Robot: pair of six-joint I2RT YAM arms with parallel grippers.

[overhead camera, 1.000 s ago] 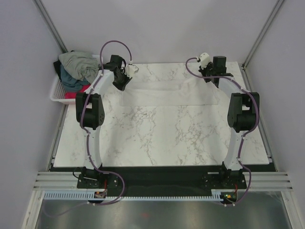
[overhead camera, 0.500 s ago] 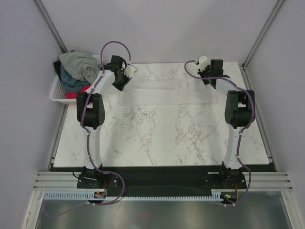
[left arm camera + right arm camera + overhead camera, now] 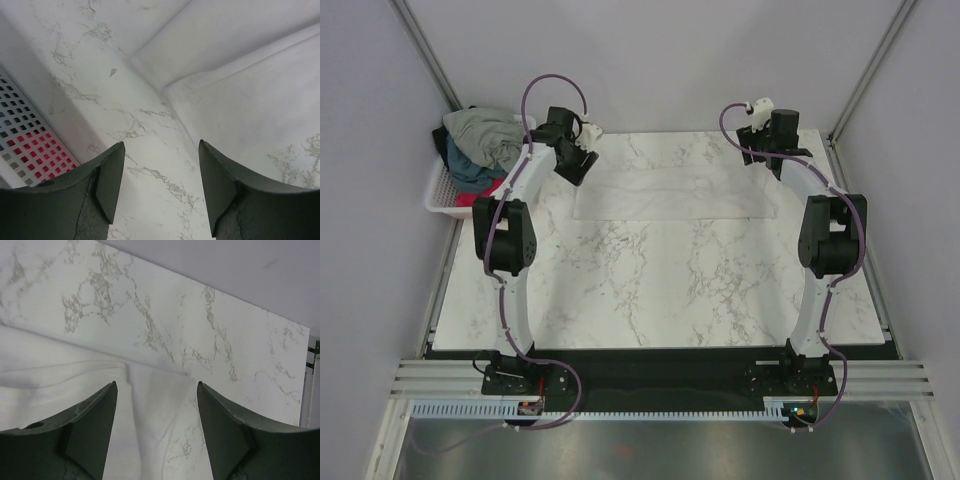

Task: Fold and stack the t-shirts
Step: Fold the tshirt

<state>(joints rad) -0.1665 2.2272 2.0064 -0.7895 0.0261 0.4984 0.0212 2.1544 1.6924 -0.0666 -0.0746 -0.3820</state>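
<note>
Top external view: progress of the fold-and-stack task and pose of both arms. One white t-shirt [image 3: 675, 195] lies flat on the far half of the marble counter [image 3: 650, 290], spread as a wide, low band running left to right. Its edges look straight, which suggests a first fold is done, though white cloth on pale stone makes this hard to confirm. The grey-green t-shirt [image 3: 485, 135], dark teal t-shirt [image 3: 470, 172] and red-pink t-shirt [image 3: 472, 198] sit heaped and unfolded in the white lattice basket [image 3: 436, 203] off the counter's far left corner. No stack exists on the counter, so the task appears to be at an early stage: the white shirt needs its further folds and three shirts are untouched.

The left arm [image 3: 510, 235] and right arm [image 3: 830, 235] both rise from their bases at the near edge and reach to the far side, roughly mirrored, each wrist above one far corner of the white shirt.

Left wrist view: the left pincer [image 3: 161, 145] is spread and holds nothing, hanging over bare counter just beside the shirt's left edge, with the basket wall at the lower left.

Right wrist view: the right pincer [image 3: 156, 385] is likewise spread and empty, with a rumpled corner of white cloth lying between and below its tips, near the counter's far edge.
</note>
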